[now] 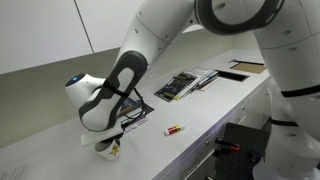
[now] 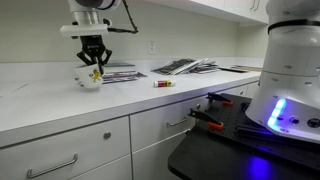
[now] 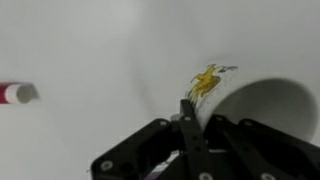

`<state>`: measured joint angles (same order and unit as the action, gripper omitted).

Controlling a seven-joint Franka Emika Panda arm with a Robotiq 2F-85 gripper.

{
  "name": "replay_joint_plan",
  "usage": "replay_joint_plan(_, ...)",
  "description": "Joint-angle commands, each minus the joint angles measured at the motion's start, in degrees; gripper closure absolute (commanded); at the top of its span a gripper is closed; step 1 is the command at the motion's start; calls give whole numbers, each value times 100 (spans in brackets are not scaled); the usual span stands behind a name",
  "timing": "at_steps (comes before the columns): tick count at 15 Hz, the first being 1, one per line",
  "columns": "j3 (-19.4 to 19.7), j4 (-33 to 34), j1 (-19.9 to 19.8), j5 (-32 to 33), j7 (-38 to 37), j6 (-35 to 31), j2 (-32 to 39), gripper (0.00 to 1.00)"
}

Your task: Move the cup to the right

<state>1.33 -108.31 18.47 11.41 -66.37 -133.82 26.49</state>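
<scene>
Cup [image 3: 258, 105] cut off at rt edge; hand [image 3: 195, 118] grip unclear.

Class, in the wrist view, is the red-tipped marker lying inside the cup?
No, the marker lies on the counter, apart from the cup.

Small white cup [image 2: 90, 79] with a yellow pattern on its side is held tilted by its rim in my jaws.
</scene>
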Motion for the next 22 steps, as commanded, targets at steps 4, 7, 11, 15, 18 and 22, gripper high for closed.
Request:
replay_joint_plan(4,-199,-2792,-602,19,2189,-1211,-2211,97)
replay_joint_plan(7,-303,-3904,-848,-160,3363,-1535,-3017,97)
replay_joint_plan(11,-272,-4684,-973,-1360,5536,-2125,-3345,97)
replay_joint_plan(15,430,-4657,-233,-3191,8002,-1980,-3303,97)
replay_joint_plan(18,760,-4415,-135,-4192,9833,-1460,-3205,97)
replay_joint_plan(22,429,-4270,-1056,-3663,10137,-1518,-2767,97)
